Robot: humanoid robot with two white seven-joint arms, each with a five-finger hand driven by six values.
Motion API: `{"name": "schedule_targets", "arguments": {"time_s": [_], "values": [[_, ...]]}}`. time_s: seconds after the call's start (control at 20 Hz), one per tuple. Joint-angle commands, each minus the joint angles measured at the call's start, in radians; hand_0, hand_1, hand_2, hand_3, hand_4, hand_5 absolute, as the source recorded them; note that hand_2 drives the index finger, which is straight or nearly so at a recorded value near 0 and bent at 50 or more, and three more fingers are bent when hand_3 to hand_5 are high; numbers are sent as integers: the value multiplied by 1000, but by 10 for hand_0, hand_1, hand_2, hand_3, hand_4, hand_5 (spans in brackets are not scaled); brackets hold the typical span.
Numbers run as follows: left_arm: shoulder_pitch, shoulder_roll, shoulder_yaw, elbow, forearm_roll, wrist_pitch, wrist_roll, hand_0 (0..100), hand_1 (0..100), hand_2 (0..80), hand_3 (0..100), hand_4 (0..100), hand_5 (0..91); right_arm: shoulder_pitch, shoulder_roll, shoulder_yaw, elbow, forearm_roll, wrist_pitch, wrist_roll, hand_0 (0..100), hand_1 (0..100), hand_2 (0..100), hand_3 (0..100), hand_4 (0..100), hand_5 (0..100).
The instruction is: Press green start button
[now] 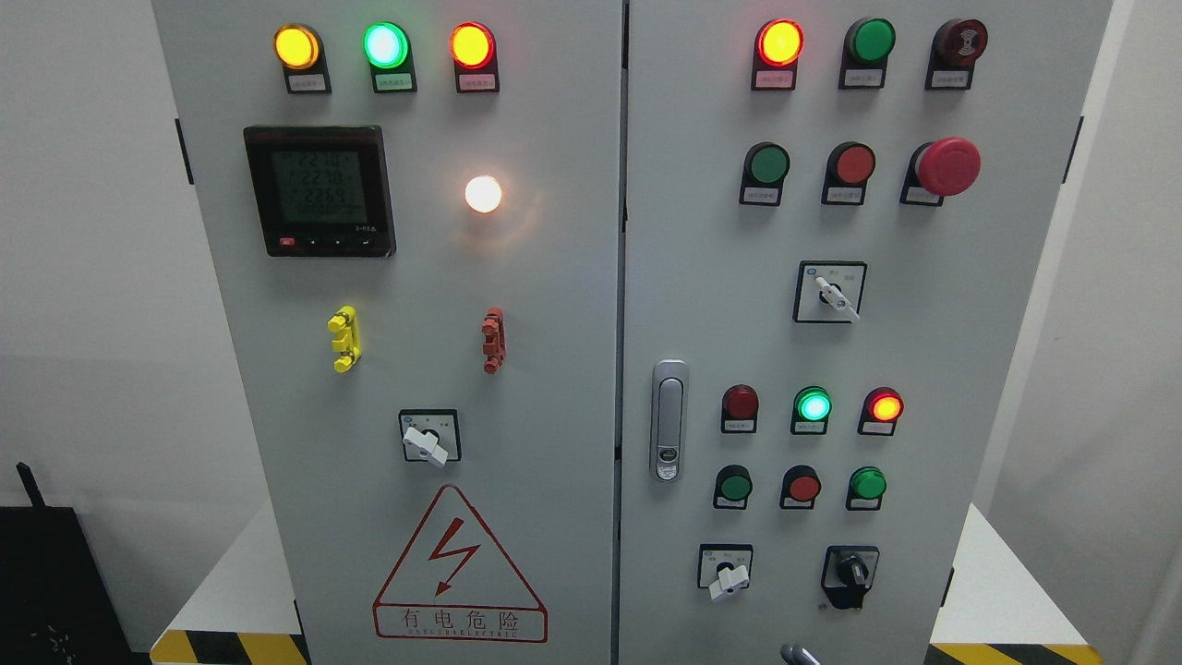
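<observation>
Three unlit green push-buttons sit on the right door (923, 277) — one in the upper row (767, 164), two in the lowest (735, 485) (867, 483). Only the tip of a finger visible — state cannot be told.

The digital meter (319, 191) on the left cabinet door shows three rows of green digits, roughly 2270, 2270 and 2269. Below, a red-bordered warning triangle (459, 567) with a lightning bolt reads 有电危险. The button label plates are too small to read.
</observation>
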Motion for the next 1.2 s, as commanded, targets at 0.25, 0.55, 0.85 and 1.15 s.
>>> {"name": "schedule_targets", "arguments": {"time_s": [0.25,0.55,0.85,1.15], "values": [[0,0,0,0,0,0,0,120,556,0,0,0,0,0,0,5,2,1,0,0,383,195,0,0,0,0],[0,0,0,0,0,0,0,120,556,0,0,0,0,-8,-2,6,-1,34,-20,-3,354,226,0,0,0,0],[0,0,0,0,0,0,0,120,556,0,0,0,0,-13,-2,12,-4,168,-102,-12,303,272,0,15,0,0],[0,0,0,0,0,0,0,120,556,0,0,0,0,-53,0,11,-13,297,-111,-46,236,317,0,267,185,0]]}}
